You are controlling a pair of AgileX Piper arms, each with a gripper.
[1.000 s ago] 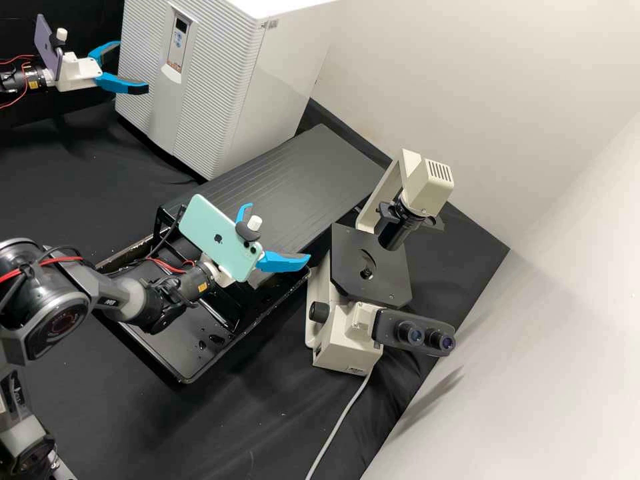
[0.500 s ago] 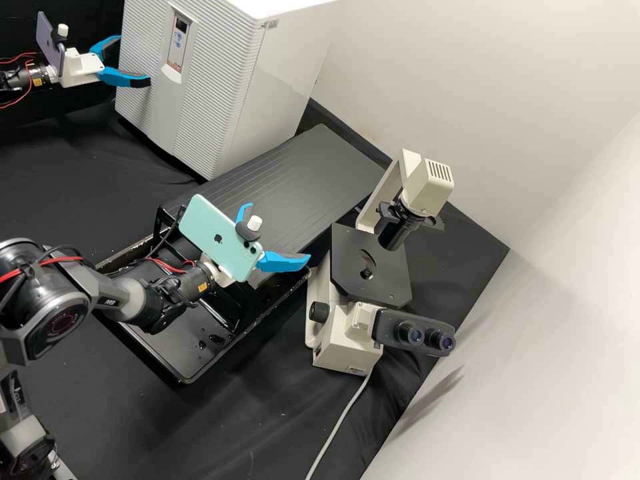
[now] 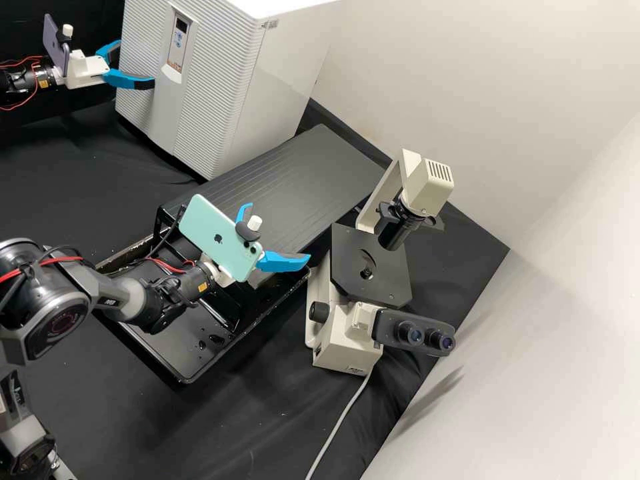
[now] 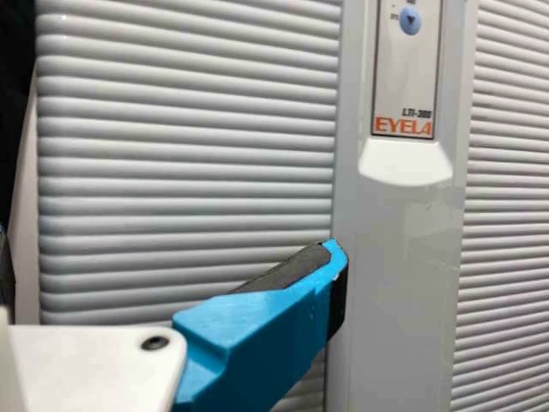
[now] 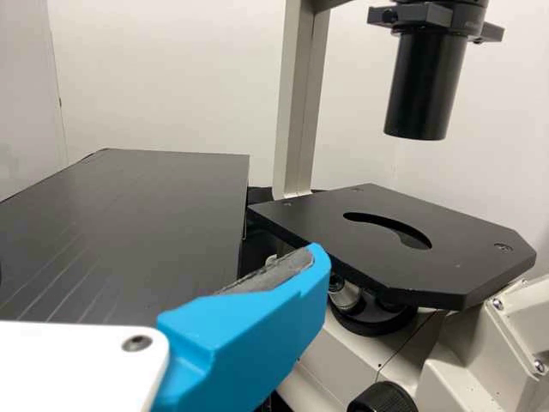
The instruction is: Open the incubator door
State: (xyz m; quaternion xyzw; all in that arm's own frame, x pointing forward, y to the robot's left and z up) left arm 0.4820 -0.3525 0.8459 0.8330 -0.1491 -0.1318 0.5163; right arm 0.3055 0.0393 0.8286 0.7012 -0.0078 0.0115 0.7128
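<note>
- Close ahead of the left gripper [image 3: 137,64] stands the white incubator [image 3: 287,80], its ribbed front door [image 3: 213,87] shut.
- Around that gripper's gap, the two blue fingers [image 3: 130,80] are spread wide and hold nothing; one tip overlaps the door in the high view, and whether they touch I cannot tell.
- Beside that same tip, in the left wrist view, runs the door's smooth upright strip [image 4: 399,283]; the control panel [image 3: 179,37] sits a little above the tip in the high view.
- Behind the left gripper's fingers, a purple phone [image 3: 53,43] is mounted.
- Well apart from the incubator, the right gripper [image 3: 280,230] is spread open too, with nothing between its fingers.
- Just ahead of the right gripper is the microscope [image 3: 367,260]; beneath and beside it lies a dark ribbed board [image 3: 293,167].
</note>
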